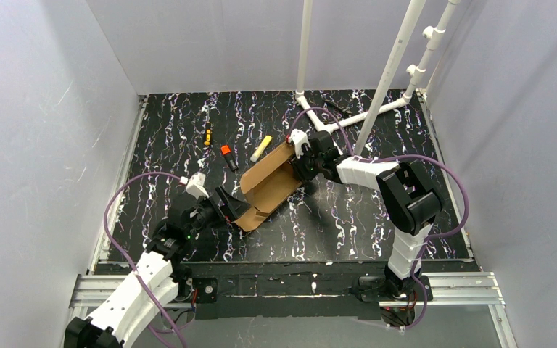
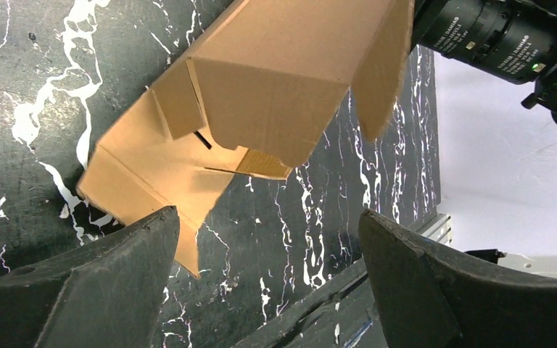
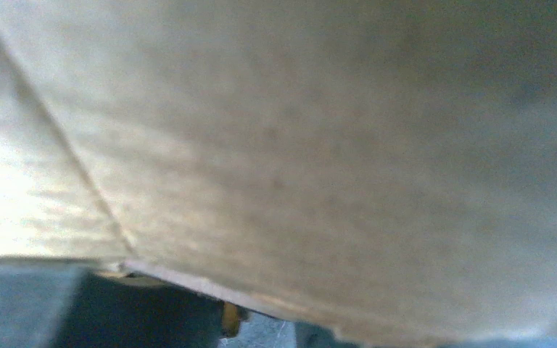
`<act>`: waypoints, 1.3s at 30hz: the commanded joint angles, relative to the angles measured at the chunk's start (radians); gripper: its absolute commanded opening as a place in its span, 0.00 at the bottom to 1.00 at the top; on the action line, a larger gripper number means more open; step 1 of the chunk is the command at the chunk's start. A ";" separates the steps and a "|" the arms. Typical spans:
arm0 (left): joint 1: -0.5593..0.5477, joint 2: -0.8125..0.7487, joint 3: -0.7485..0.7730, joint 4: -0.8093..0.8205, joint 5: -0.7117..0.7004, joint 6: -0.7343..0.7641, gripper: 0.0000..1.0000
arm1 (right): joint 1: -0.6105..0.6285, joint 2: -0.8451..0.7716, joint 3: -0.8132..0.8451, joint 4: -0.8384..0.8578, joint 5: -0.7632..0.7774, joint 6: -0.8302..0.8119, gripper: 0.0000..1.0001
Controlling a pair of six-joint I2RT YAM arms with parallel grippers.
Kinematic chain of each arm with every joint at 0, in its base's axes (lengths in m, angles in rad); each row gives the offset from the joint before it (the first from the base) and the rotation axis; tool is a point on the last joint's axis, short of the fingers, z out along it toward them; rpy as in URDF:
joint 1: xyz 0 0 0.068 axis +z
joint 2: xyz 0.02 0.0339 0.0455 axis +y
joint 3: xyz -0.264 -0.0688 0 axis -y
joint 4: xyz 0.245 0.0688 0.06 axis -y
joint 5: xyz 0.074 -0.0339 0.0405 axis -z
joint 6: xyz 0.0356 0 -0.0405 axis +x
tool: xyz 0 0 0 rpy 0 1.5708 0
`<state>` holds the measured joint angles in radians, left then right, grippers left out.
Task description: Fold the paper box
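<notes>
The paper box (image 1: 268, 185) is a brown cardboard piece, partly folded into a trough, lying at an angle in the middle of the table. My left gripper (image 1: 233, 206) sits at its near-left end flaps, jaws wide open and holding nothing. In the left wrist view the box (image 2: 261, 80) is just beyond the gripper (image 2: 268, 217), with one flap tip beside the left finger (image 2: 116, 275). My right gripper (image 1: 299, 165) is pressed against the box's far right end. Blurred cardboard (image 3: 297, 145) fills the right wrist view and hides the jaws.
Three things lie left of the box's far end: a yellow-black screwdriver, a black marker with an orange cap (image 1: 228, 156) and a yellow marker (image 1: 260, 148). A white pipe frame (image 1: 333, 119) stands at the back. Grey walls close in left, right and behind.
</notes>
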<state>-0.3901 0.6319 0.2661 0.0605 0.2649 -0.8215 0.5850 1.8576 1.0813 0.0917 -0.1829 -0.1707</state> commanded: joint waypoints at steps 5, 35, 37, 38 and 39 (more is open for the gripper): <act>0.003 -0.006 0.027 -0.042 -0.047 0.033 0.92 | -0.042 -0.123 0.044 -0.138 -0.117 -0.110 0.71; 0.003 -0.135 0.091 -0.344 -0.188 -0.041 0.85 | 0.059 0.127 0.996 -1.249 -0.457 -1.233 0.97; 0.003 -0.124 0.117 -0.409 -0.218 -0.059 0.84 | 0.101 0.169 1.043 -1.251 -0.424 -1.213 0.95; 0.003 -0.117 0.128 -0.438 -0.226 -0.064 0.84 | 0.109 0.187 1.062 -1.249 -0.420 -1.201 0.93; 0.003 -0.110 0.137 -0.457 -0.229 -0.066 0.83 | 0.113 0.202 1.080 -1.246 -0.423 -1.184 0.92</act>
<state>-0.3901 0.5060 0.3351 -0.2462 0.1089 -0.8497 0.6476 2.0041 2.0796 -1.0573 -0.6529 -1.3571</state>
